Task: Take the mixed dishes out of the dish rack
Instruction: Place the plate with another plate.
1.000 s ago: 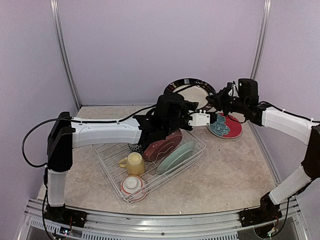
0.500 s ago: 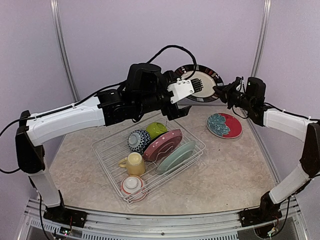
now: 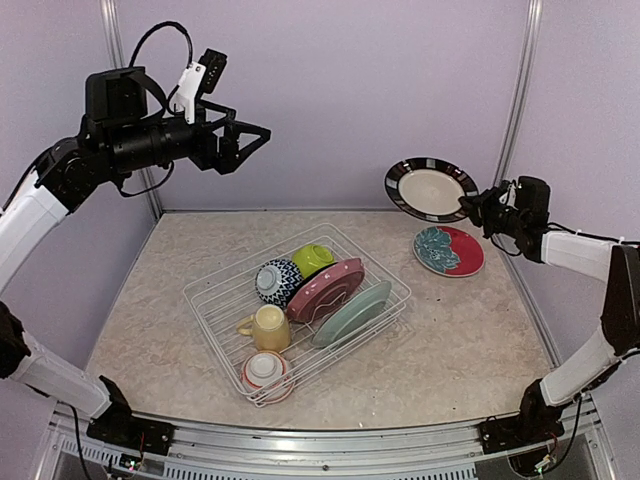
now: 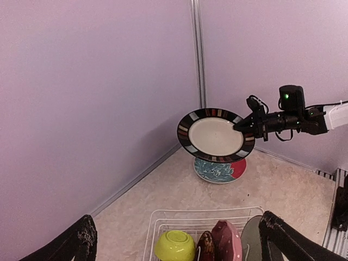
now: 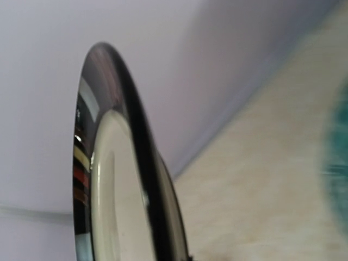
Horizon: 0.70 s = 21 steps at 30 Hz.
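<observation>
At right of centre the right gripper (image 3: 476, 207) clamps the rim of a round black-rimmed cream plate (image 3: 430, 188) held aloft, the left gripper (image 3: 248, 148) gapes empty at upper left, and the white wire dish rack (image 3: 222, 300) sits mid-frame holding mixed dishes (image 3: 325, 288).

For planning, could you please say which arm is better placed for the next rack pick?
Left: the left gripper is open and empty; the right gripper is clamped on the black-rimmed plate.

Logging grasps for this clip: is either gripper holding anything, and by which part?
The right gripper holds the black-rimmed plate by its rim, in the air. The left gripper is open and empty.
</observation>
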Motion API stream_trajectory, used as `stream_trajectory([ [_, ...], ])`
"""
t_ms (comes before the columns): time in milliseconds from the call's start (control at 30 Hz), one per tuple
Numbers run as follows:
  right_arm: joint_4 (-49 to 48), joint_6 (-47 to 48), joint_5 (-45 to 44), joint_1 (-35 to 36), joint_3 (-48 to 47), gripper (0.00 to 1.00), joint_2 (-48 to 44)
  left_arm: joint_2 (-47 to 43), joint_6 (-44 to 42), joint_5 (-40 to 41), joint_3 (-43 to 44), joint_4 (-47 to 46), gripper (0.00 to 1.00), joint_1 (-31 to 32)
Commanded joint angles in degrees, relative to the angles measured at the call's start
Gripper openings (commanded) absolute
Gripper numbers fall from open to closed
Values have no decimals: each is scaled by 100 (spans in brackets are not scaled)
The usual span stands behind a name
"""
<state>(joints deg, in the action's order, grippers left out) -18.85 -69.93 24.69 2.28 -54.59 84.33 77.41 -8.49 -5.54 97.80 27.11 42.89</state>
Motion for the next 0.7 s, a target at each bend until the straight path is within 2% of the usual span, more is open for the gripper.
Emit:
stream_trajectory([
  [0,-295,95,188,-523,322,0,-311,-317,1257,-1329,-670,430,99,-550],
  [333,-119,552,376,-1097,561,0,276,-897,1441,-1183,-1777,-264,99,-835],
  [667,-218,747,529,-1266,401,0,1064,-749,1629,-780,-1843,-176,99,-913],
])
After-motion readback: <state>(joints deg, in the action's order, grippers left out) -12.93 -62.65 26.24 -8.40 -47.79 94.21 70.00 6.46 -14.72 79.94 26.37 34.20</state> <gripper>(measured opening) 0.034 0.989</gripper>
